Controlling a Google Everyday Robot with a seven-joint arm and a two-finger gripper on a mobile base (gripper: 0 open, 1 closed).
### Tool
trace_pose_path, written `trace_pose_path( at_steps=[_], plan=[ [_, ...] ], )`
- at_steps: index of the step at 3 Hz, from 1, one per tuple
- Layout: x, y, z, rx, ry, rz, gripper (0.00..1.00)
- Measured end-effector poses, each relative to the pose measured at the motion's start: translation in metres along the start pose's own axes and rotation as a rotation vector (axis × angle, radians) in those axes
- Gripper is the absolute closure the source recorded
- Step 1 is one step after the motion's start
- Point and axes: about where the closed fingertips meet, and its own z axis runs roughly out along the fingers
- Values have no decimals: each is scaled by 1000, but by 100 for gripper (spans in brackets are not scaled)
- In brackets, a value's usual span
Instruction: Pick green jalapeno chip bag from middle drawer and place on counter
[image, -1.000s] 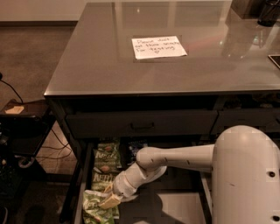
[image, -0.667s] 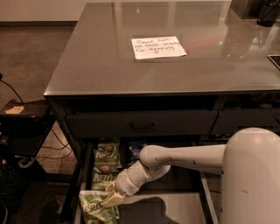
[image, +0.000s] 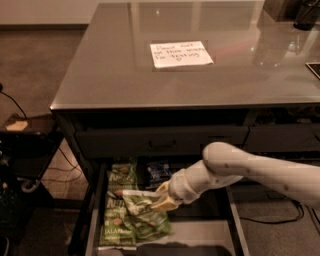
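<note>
The middle drawer is pulled open below the counter. Several green jalapeno chip bags lie along its left side, one at the back and one at the front. My gripper reaches in from the right and is shut on the top edge of one green jalapeno chip bag, which hangs tilted a little above the others. A dark blue bag lies at the drawer's back. The white note lies on the counter.
The closed top drawer front with its pull sits right above the open drawer. A low dark shelf with cables stands to the left. Dark objects stand at the counter's far right corner.
My gripper has risen and moved right with the green bag, lifting it off the pile at the drawer's front left. The arm has swung up and back.
</note>
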Motion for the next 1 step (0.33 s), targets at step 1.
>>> trace_pose_path(
  at_steps=[1],
  plan=[
    [-16, -2, -64, 83, 34, -31, 100]
  ],
)
